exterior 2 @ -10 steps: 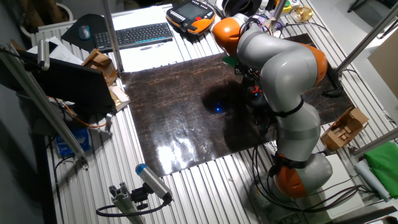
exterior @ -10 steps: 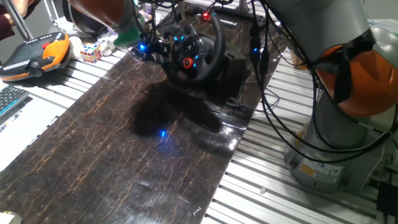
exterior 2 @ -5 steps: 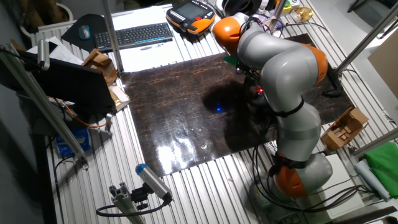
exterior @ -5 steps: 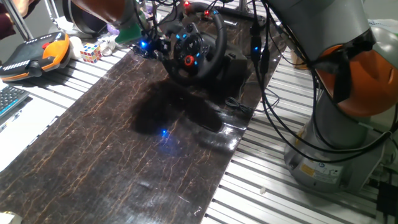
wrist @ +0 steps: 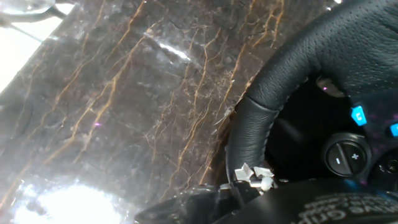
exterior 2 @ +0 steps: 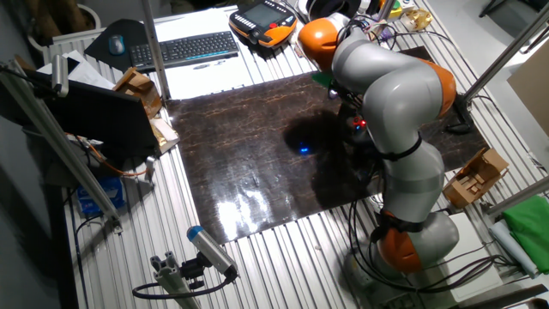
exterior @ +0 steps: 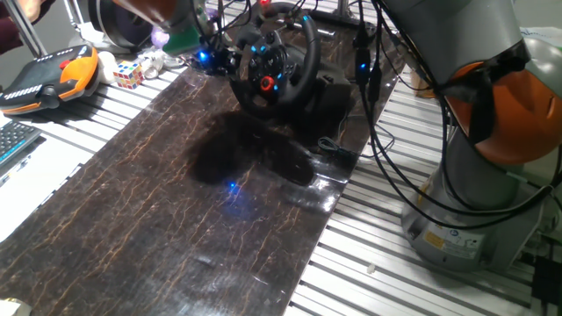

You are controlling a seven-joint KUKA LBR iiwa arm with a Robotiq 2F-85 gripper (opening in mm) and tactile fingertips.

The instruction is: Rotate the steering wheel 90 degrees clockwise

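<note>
Wheel: black leather-rimmed steering wheel (exterior: 270, 68) with red hub button, at the dark marble counter's (exterior: 167, 202) far end; hidden by the arm in the other fixed view.
Fingers: beside the wheel's left rim (wrist: 249, 124); grip state cannot be told.
Beyond wheel: cables, partly cut off.

The arm (exterior 2: 390, 94) is folded way over, elbow up high, reaching down and forward. The hand (exterior: 204, 39) is mostly hidden, so I can't tell how its jaws sit.
</note>
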